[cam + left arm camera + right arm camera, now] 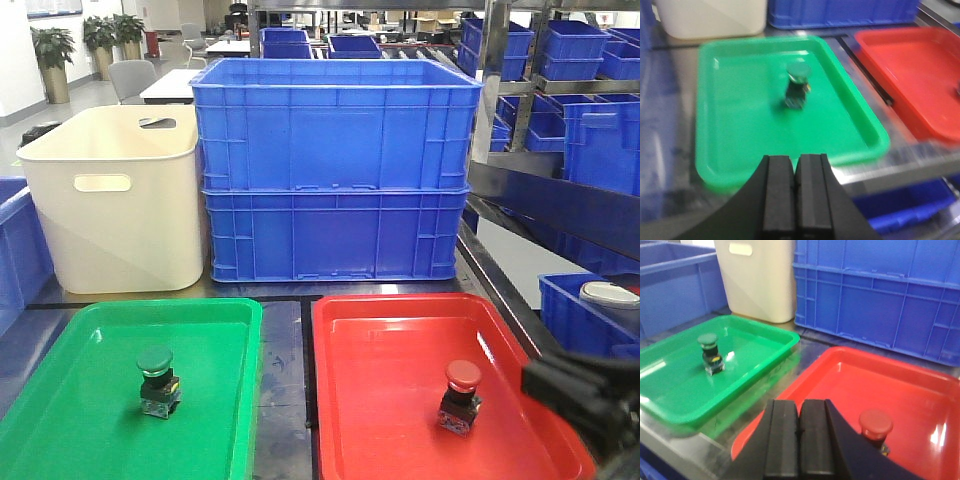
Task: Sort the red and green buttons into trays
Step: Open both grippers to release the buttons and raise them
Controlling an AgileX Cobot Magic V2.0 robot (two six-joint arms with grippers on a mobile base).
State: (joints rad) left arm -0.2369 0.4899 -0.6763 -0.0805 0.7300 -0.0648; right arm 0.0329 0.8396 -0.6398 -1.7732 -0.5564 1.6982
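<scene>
Upright inside the shallow glossy green plastic tray [60,400] stands the green-capped push-button [157,379]; right of that tray, the red-capped push-button [460,396] stands in the matching red tray [360,340]. Both the left gripper [795,200] and right gripper [800,445] have fingers pressed together, holding nothing.

The green tray [60,400] and red tray [390,420] are cut off by the bottom edge in the front view. The red button [875,425] is partly hidden behind the right tool [800,440] — its base barely shown. The left wrist view is blurred throughout — the red tray's right side is cropped there.
</scene>
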